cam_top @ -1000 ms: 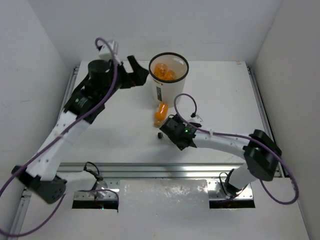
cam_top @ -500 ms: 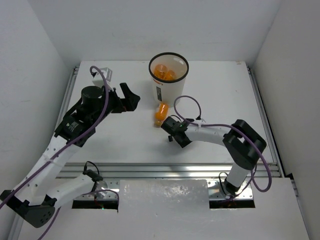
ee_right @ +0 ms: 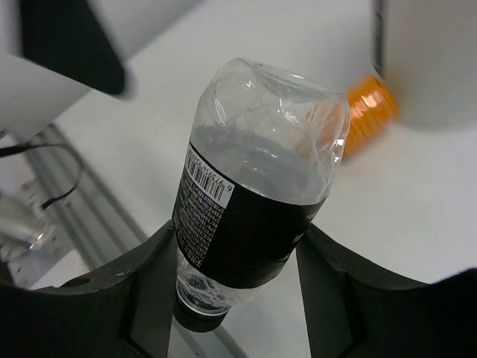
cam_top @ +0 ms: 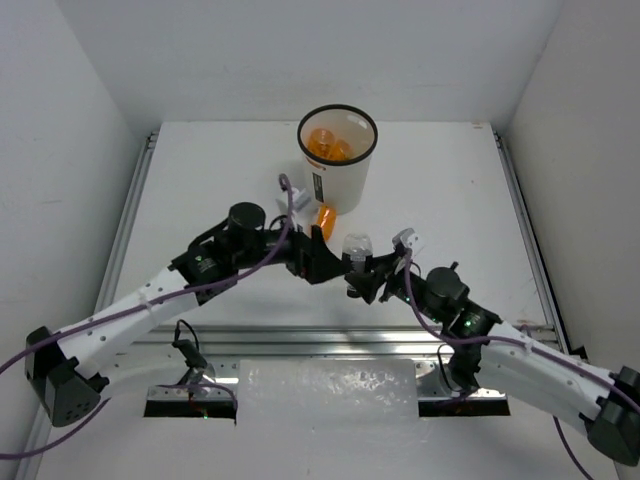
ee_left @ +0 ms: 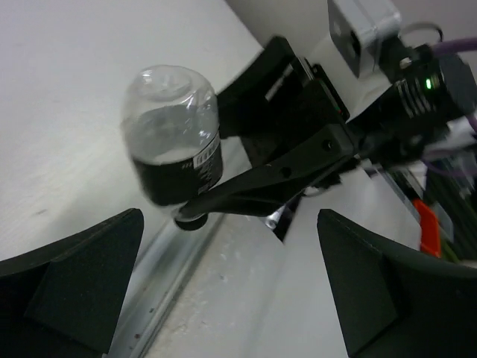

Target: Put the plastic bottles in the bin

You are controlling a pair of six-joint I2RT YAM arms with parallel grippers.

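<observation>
A clear plastic bottle [ee_right: 253, 216] with a black label and black cap hangs cap down, base up, above the table. My right gripper [ee_right: 237, 239] is shut on its labelled waist. From above, this bottle [cam_top: 356, 246] and the right gripper [cam_top: 364, 276] sit at the table's middle front. My left gripper [cam_top: 316, 256] is open right beside it and holds nothing; in its wrist view the bottle [ee_left: 173, 155] is ahead, beyond its fingers [ee_left: 74, 291]. An orange bottle [cam_top: 323, 216] lies by the white bin [cam_top: 345, 185], which holds more orange bottles [cam_top: 328, 146].
The bin stands at the back centre of the white table [cam_top: 460, 190]. A metal rail [cam_top: 330, 338] runs along the table's front edge, just below both grippers. White walls close in the left, back and right sides. The two arms nearly meet at mid-table.
My right gripper has shut on the clear bottle and lifted it. The left arm has swung from the bin's left down to the middle.
</observation>
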